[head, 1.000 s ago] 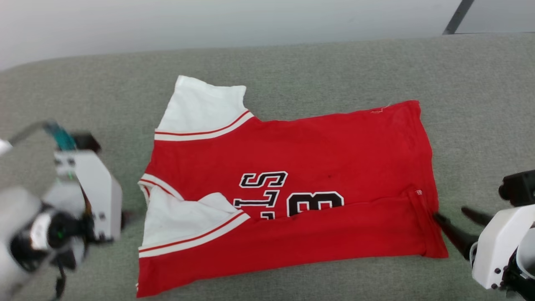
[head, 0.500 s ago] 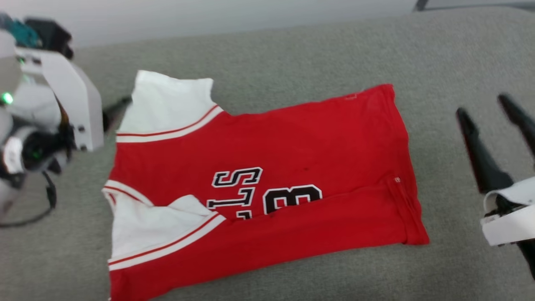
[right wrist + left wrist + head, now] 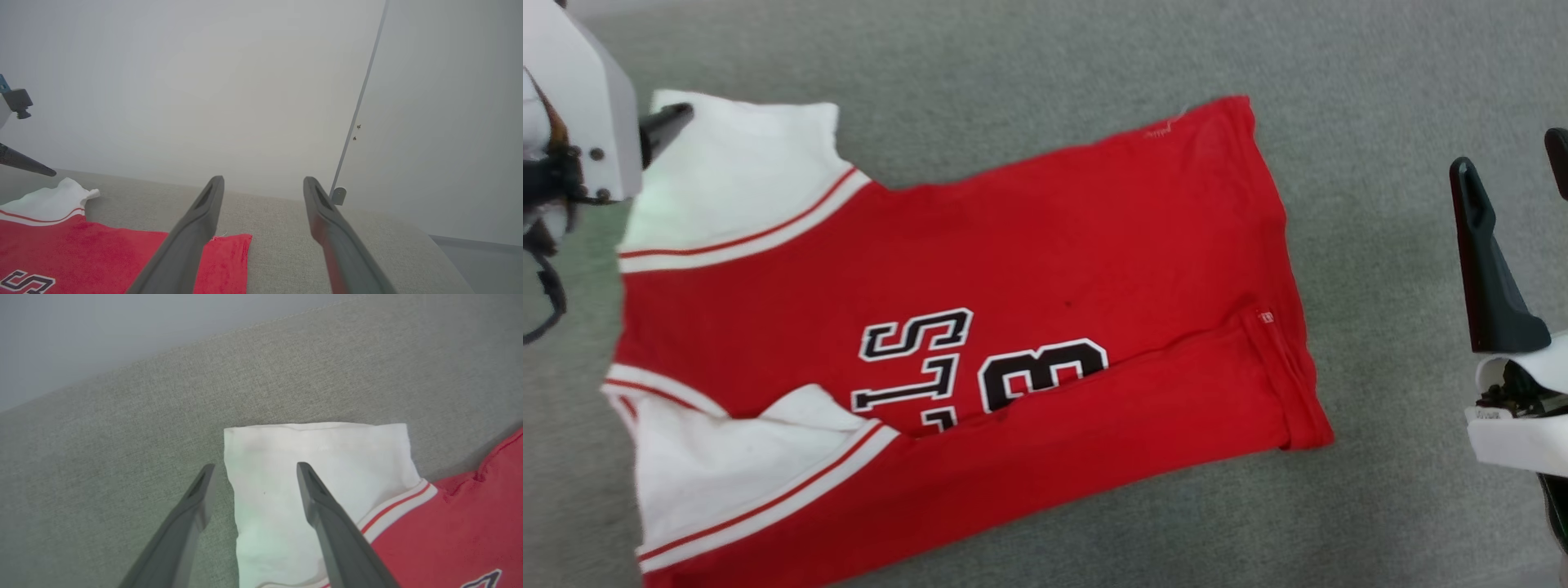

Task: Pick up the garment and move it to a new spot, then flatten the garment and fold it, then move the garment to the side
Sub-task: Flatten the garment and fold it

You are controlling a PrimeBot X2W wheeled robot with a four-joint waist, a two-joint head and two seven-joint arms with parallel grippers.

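The garment (image 3: 1029, 269), a red jersey with white sleeves and black lettering, lies spread on the grey fabric surface (image 3: 1380, 163), its near long edge folded over the lower part of the lettering. My left gripper (image 3: 670, 121) stands open at the far white sleeve (image 3: 327, 457). In the left wrist view one finger hangs over that sleeve and the other over bare grey fabric, so the left gripper (image 3: 255, 468) straddles the sleeve's edge. My right gripper (image 3: 1511, 155) is open and empty, off to the right of the hem. In the right wrist view the right gripper (image 3: 263, 181) points past the garment (image 3: 102, 253) toward the wall.
The grey surface's far edge (image 3: 286, 200) meets a pale wall (image 3: 204, 81) with a thin dark vertical strip (image 3: 363, 94). Bare grey fabric lies on the right of the garment and beyond it.
The head camera has tilted down and shifted. My left gripper moved from beside the near sleeve up to the far sleeve. My right gripper drew back from the hem's near corner to the right.
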